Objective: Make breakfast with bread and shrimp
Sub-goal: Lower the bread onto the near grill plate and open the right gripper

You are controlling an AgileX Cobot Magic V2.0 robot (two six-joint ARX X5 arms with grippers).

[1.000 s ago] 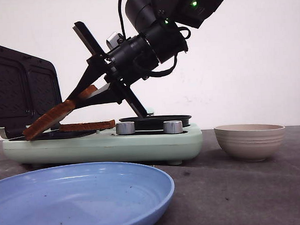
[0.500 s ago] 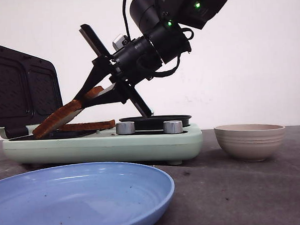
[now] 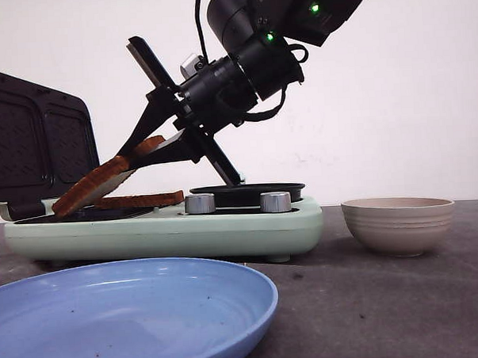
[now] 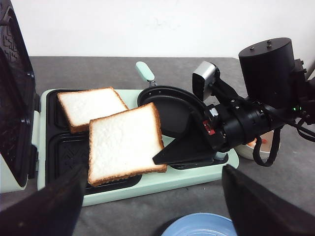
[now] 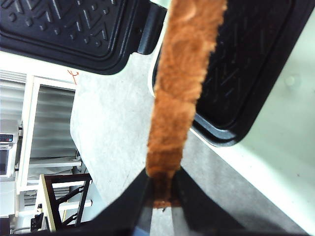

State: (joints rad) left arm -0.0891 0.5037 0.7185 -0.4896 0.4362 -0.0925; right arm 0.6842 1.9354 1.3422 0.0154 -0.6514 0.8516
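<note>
Closest to the front camera is a blue plate (image 3: pixel 134 310) with nothing on it but a few dark specks, sitting on a dark grey table (image 3: pixel 387 307). Behind it is a plain white wall, and the right wrist camera catches some window frames and a wooden chair off past the table edge.

Next back is the mint green grill (image 3: pixel 170 229) with its black lid (image 3: pixel 31 148) standing open on the robot's left. It's got two silver knobs (image 3: pixel 199 203) on the front and a round black pan (image 4: pixel 170 110) on the right half with a pale green handle (image 4: pixel 144 71). To the right of the grill sits a beige bowl (image 3: pixel 398 223); the left wrist view shows something orange-red in it, probably the shrimp (image 4: pixel 255 143), mostly hidden behind the arm.

Bread: one slice (image 4: pixel 92 105) lies flat in the far grill tray. The second slice (image 4: pixel 125 142) is tilted, low end down at the near tray by the lid, high end pinched at the crust by the right gripper (image 3: pixel 139 152). Its fingers are closed thin on that edge, which is clear in the right wrist shot.

The left gripper (image 4: pixel 152 206) only shows as two dark blurry fingers spread wide apart, holding nothing, hovering on the near side of the grill.
</note>
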